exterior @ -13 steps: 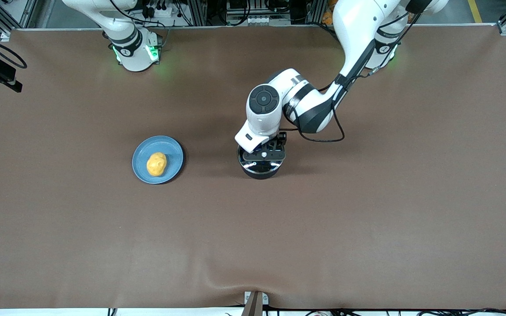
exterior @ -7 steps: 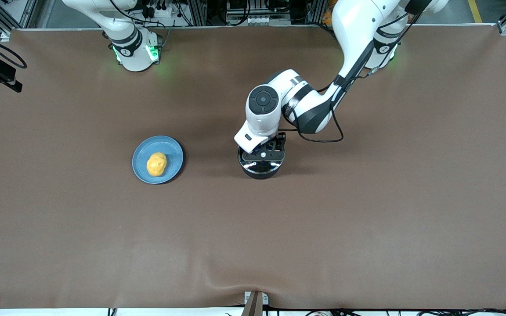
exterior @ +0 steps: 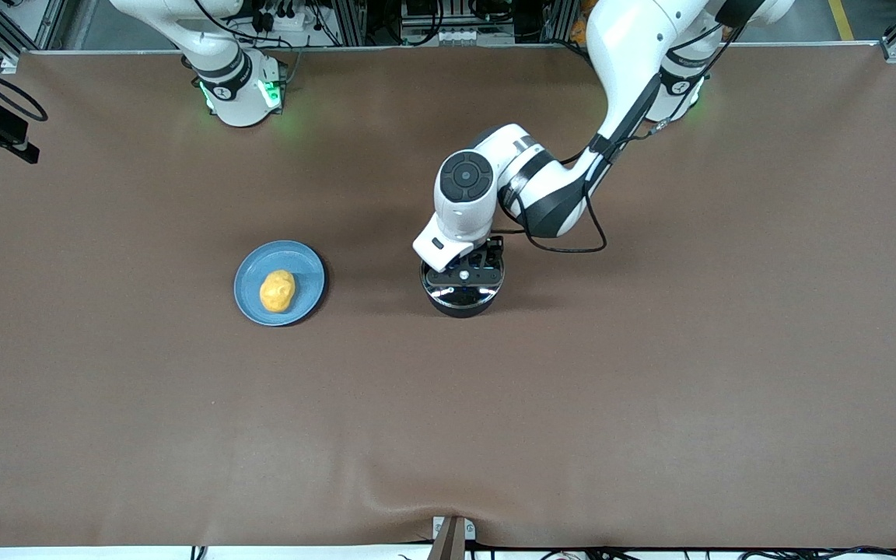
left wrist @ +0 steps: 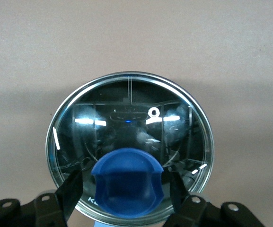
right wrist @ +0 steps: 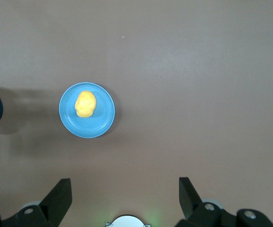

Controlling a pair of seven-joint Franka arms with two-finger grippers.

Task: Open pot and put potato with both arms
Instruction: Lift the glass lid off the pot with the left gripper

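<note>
Pot (exterior: 460,305): small round black saucepan, standing upright on brown cloth-covered table (exterior: 650,389) near its middle. Closed by round glass lid (left wrist: 127,123) with metal rim and blue plastic knob (left wrist: 127,182); lid seated flat on pot rim. Pot handle hidden under left arm in front view.

Potato (exterior: 277,291): small lumpy oval yellow-orange piece, lying on flat round blue plate (exterior: 302,258). Positioned slightly off plate centre, toward the edge nearer to front camera. Plate and potato located beside pot, toward right arm's end of table, clearly apart from pot and about as near to front camera as pot.

Left gripper (exterior: 463,272): black two-finger unit, pointing straight down directly over lid, low against it. Fingers (left wrist: 72,189) spread to either side of blue knob, with knob between them. Narrow gap visible on each side in left wrist view; no contact with knob seen.

Right gripper (right wrist: 124,182): partly visible at left edge of front view, held high over table at right arm's end, looking down on plate and potato. Fingers (right wrist: 60,194) spread wide, holding nothing. Right arm waiting.
</note>
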